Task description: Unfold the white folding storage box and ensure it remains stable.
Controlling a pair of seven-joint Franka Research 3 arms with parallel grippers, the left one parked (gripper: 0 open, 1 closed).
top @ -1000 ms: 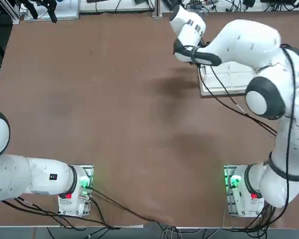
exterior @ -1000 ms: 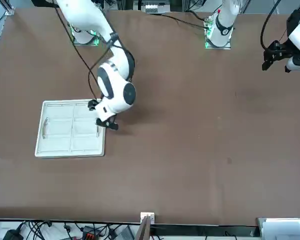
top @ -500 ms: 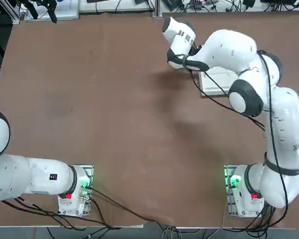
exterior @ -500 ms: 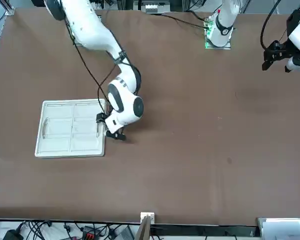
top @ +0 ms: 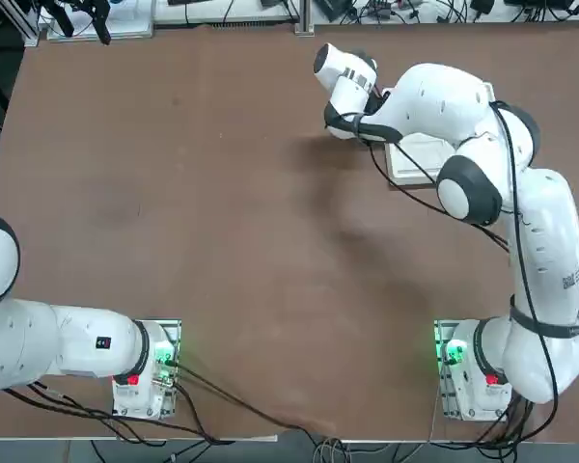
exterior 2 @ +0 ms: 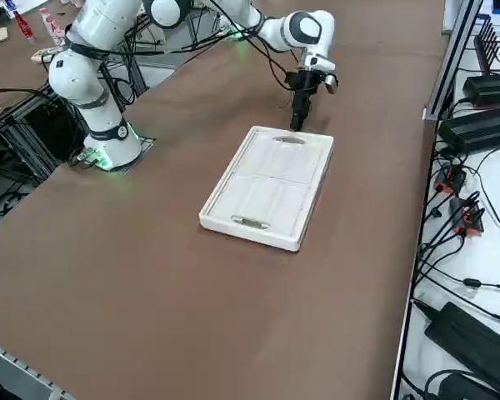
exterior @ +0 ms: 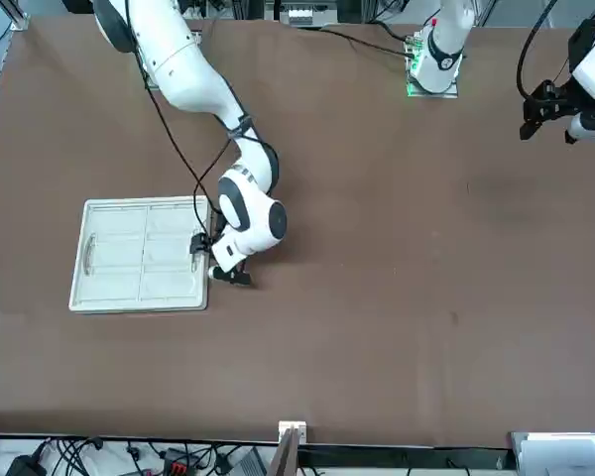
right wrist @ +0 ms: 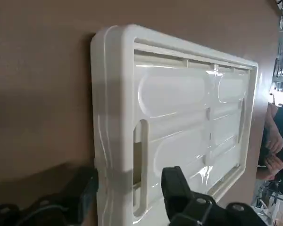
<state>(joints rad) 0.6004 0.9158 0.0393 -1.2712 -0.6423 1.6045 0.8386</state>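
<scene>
The white folding storage box [exterior: 139,253] lies collapsed as a flat slab on the brown table, also seen in the right side view [exterior 2: 271,187] and partly under the arm in the top view [top: 420,154]. My right gripper [exterior: 214,260] points down at the short end of the box nearest the table's middle [exterior 2: 297,117]. In the wrist view the box's rim [right wrist: 113,117] runs between the gripper's fingers [right wrist: 129,188]. One finger [right wrist: 82,190] is outside on the table side, the other [right wrist: 174,186] over the panel beside the oval handle hole. The jaws stand apart around the rim without clamping it.
Black power bricks and cables [exterior 2: 475,108] lie on a shelf beyond the table's edge near the box. The right arm's base [exterior 2: 108,146] stands at the table's near side. A person's hands [right wrist: 273,146] show beyond the table in the wrist view.
The right arm swung its hand from above the box's edge to just off that short end and lowered it. The fingers have narrowed a little around the rim.
</scene>
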